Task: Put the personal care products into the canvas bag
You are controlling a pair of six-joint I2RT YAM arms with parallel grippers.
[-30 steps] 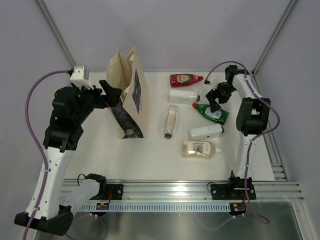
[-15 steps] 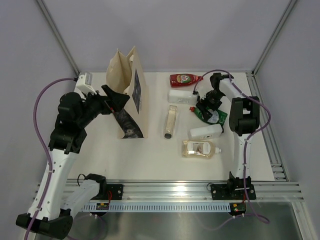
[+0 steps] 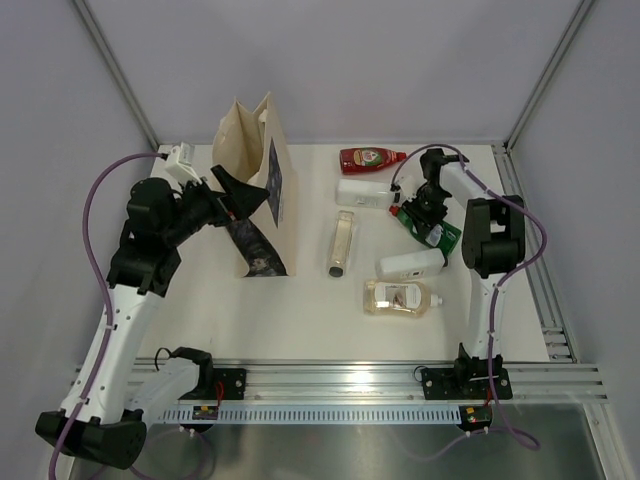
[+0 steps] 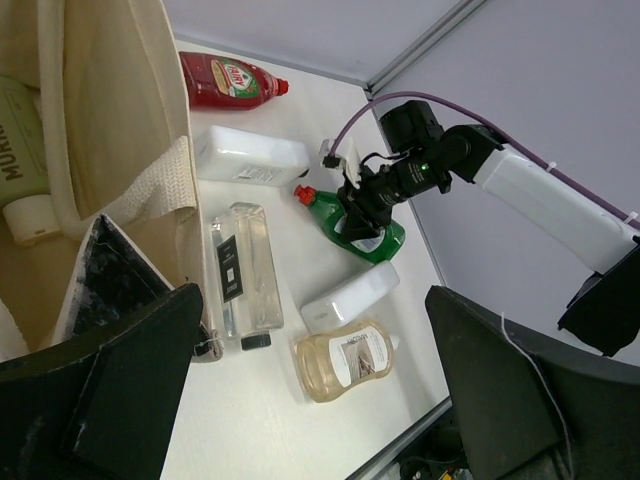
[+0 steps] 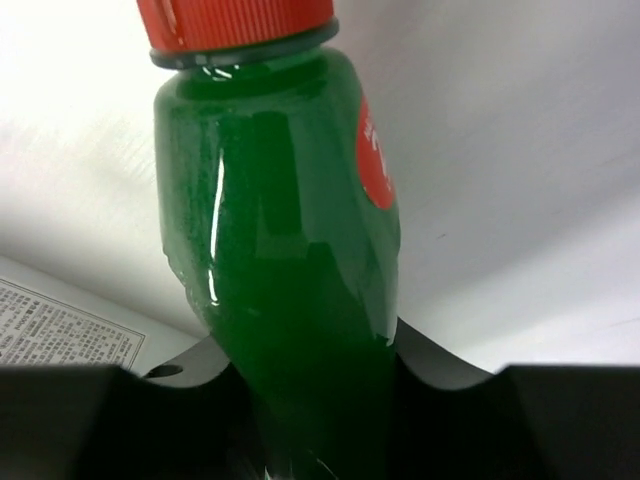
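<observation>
The canvas bag (image 3: 268, 170) stands upright at the back left, its mouth facing up. My left gripper (image 3: 240, 196) hovers open at its left rim, empty. Inside the bag lies a pale olive bottle (image 4: 18, 165). On the table lie the red bottle (image 3: 368, 158), white bottle (image 3: 362, 192), slim clear bottle (image 3: 341, 243), white bottle with grey cap (image 3: 411, 263) and amber bottle (image 3: 399, 297). My right gripper (image 3: 428, 208) is shut on the green bottle (image 3: 441, 236), which fills the right wrist view (image 5: 280, 250) with its red cap (image 5: 240, 25) pointing away.
The bottles lie close together right of the bag; the white bottle (image 5: 60, 325) lies just beside the held green one. The table's back edge and a frame post (image 3: 505, 148) stand close behind my right arm. A rail (image 3: 340, 378) runs along the near edge.
My right gripper came down over the green bottle and closed on it. The left arm shifted slightly toward the bag's mouth, staying open.
</observation>
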